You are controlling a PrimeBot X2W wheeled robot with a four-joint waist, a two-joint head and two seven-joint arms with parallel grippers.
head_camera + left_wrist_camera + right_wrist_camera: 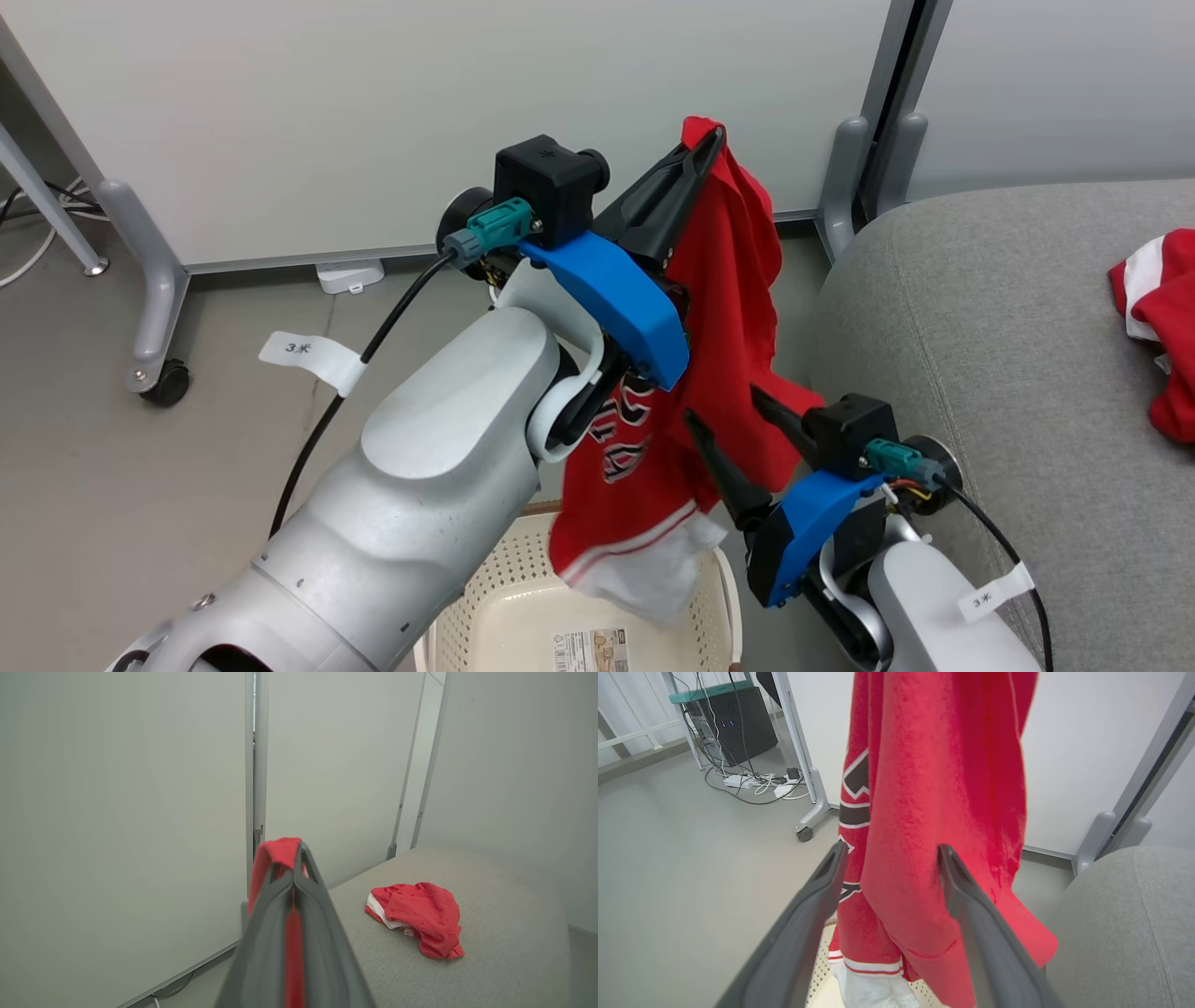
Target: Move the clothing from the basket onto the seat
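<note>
Here, grey seat (980, 327) beside white partitions (373, 121).

the left forearm (420, 467) is wearing a smooth, rounded silver-grey shell, and small screws (201, 602) are sitting near its lower seam. a bright blue cover (616, 299) is wrapping the left wrist, and a black box (546, 182) with a teal connector (495, 224) is sitting beside it. a black cable (313, 448) is running out of this connector and carrying a white tag (308, 355) marked "3" and one character. the left gripper (709, 149) and the right gripper (724, 406) are both showing long dark grey fingers (808, 924), narrowing to thin tips. the right wrist (812, 523) is carrying the same blue, black and teal parts, a tagged cable too, and thin orange and yellow wires (907, 487).
</note>
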